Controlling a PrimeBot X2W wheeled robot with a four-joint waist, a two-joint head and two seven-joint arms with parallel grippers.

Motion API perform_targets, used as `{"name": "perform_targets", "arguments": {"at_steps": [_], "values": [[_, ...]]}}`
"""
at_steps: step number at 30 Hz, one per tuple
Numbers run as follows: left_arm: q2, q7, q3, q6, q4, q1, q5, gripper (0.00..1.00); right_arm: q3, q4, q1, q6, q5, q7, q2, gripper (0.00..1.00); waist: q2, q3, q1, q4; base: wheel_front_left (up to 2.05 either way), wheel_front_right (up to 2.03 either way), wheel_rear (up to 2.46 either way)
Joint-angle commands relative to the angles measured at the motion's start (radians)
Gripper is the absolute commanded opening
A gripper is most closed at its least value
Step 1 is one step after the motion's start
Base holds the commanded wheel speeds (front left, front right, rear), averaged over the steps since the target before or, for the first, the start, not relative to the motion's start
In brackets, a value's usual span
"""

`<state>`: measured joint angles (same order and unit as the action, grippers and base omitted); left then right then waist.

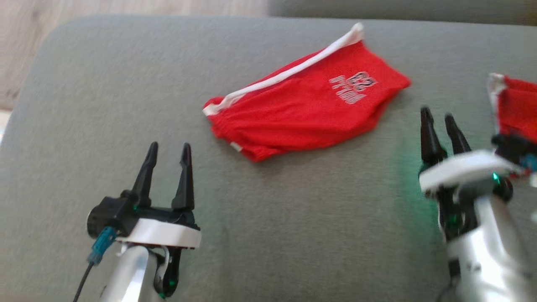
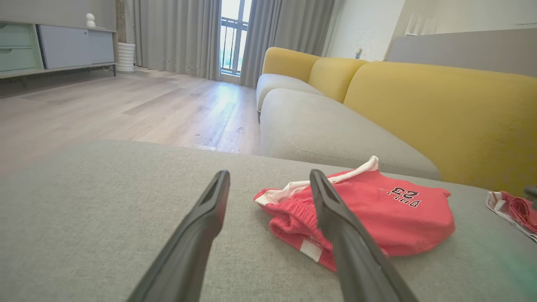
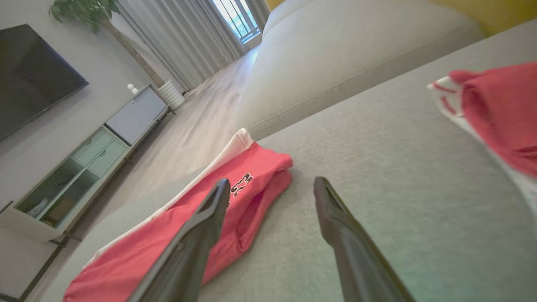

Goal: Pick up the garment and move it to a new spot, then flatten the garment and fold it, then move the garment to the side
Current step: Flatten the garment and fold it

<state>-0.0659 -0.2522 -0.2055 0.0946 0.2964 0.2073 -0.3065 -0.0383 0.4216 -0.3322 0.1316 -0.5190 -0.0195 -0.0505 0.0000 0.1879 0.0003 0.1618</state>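
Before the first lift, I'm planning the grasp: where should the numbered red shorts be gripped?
Probably the right end of the red shorts, approached from the robot's right by the open right end effector: the fabric lies in a loose fold there.

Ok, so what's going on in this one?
A two-armed robot faces a grey cushion with a pair of red shorts lying loosely folded on it. The left gripper is open and empty, short of the shorts' near left end. The right gripper is open and empty too, just off their right end. Neither touches them. A second red garment lies at the cushion's right edge.
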Motion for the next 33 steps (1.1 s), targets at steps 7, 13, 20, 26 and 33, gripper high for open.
{"name": "perform_targets", "arguments": {"at_steps": [7,13,20,26,33], "values": [[0.009,-0.01,0.03,0.017,0.0,0.069,0.001,1.0,-0.044,0.228,-0.222,-0.001,-0.114,-0.054,0.0,1.0,0.0,0.07,-0.0003,0.132,0.0,0.0,0.0],[0.014,-0.01,0.052,0.023,-0.001,0.08,-0.005,1.0,-0.192,0.54,-0.367,-0.001,0.0,-0.03,0.0,1.0,0.0,0.07,-0.0003,0.206,0.0,0.0,0.0],[0.015,-0.01,0.057,0.026,-0.008,0.062,-0.027,1.0,-0.34,0.804,-0.487,-0.001,0.127,-0.032,-0.004,1.0,0.0,0.08,-0.0003,0.254,0.0,0.0,0.0],[0.015,-0.01,0.034,0.019,-0.021,0.074,-0.056,1.0,-0.442,0.861,-0.541,-0.001,0.231,-0.049,-0.037,1.0,0.0,0.114,-0.0003,0.279,0.0,0.0,0.0],[0.016,-0.01,0.013,0.01,-0.018,0.088,-0.072,1.0,-0.543,0.868,-0.575,-0.001,0.346,-0.071,-0.04,0.0,0.0,0.138,-0.0003,0.284,0.0,0.0,0.0]]}}
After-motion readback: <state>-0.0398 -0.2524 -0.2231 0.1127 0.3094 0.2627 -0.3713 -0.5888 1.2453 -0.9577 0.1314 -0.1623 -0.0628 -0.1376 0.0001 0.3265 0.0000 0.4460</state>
